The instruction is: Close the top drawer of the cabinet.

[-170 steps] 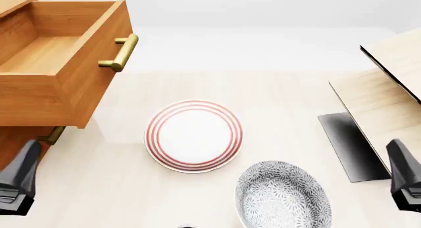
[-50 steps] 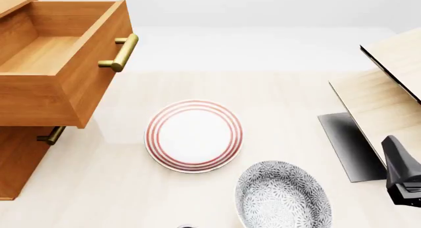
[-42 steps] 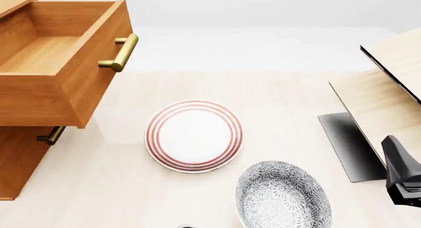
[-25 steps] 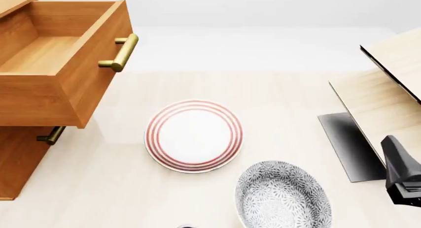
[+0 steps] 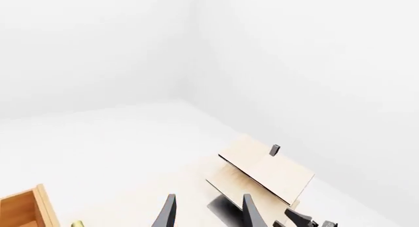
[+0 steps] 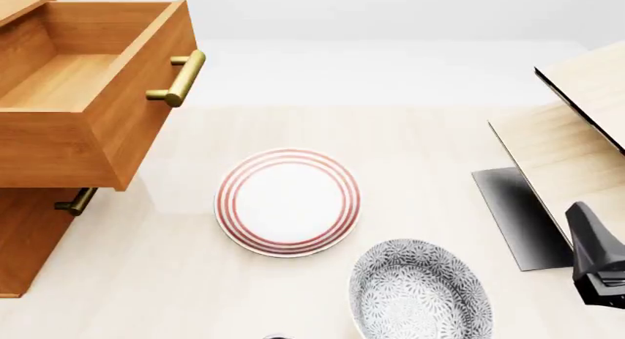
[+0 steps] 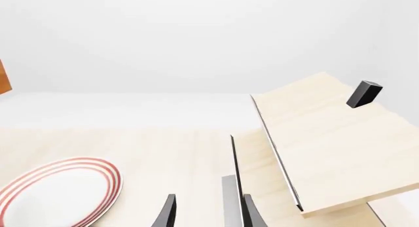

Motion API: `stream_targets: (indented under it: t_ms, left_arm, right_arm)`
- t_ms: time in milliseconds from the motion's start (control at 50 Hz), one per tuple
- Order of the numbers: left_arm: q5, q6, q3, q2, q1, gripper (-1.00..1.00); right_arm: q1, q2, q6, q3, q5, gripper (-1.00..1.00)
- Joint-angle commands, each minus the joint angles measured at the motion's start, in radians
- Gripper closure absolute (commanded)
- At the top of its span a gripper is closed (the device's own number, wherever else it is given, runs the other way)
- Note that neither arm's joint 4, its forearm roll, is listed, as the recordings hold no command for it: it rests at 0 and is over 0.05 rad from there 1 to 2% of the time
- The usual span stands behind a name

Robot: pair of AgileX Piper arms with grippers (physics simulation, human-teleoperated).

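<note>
**Ana:** Front view has the top drawer (image 6: 93, 97) pulled far out of the cabinet (image 6: 29, 236) at the left edge of the table (image 6: 410, 141), overhanging the lower drawer front. Its open box shows a bare wooden floor, with nothing inside that she can see.

**Ben:** So the job looks untouched. Why is it awkward?

**Ana:** The front panel faces toward the table's middle, and the brass handle (image 6: 178, 79) sticks out from it on 2 short posts. A flat push on that panel would likely serve better than a pinch on the round bar.

**Ben:** And the arms?

**Ana:** The left gripper (image 5: 206, 212) does not show in the front view. Its wrist camera shows only 2 dark fingertips held apart, nothing between them, with a corner of the orange-brown drawer near the frame edge. The right gripper (image 7: 206, 212) shows the same: 2 tips apart, empty, aimed over the table toward the pale wood unit (image 6: 576, 134). Its dark body sits low at the right of the front view, well away from the cabinet.

**Ben:** Materials?

**Ana:** Smooth, grained wood on the cabinet, with square edges. The red-ringed plate (image 6: 287, 202) is glossy and round, and the grey patterned bowl (image 6: 420, 291) lies near it, both clear of the drawer's path.
</note>
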Motion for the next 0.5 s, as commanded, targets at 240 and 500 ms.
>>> stream_targets:
  t_ms: [240, 500]
  left_arm:
    - [-0.005, -0.049, 0.017, 0.039, -0.057, -1.0]
    - [0.016, -0.056, -0.011, 0.101, -0.098, -1.0]
  right_arm:
    - [0.001, 0.003, 0.001, 0.0, -0.003, -1.0]
    - [0.0, 0.013, 0.001, 0.0, -0.013, -1.0]
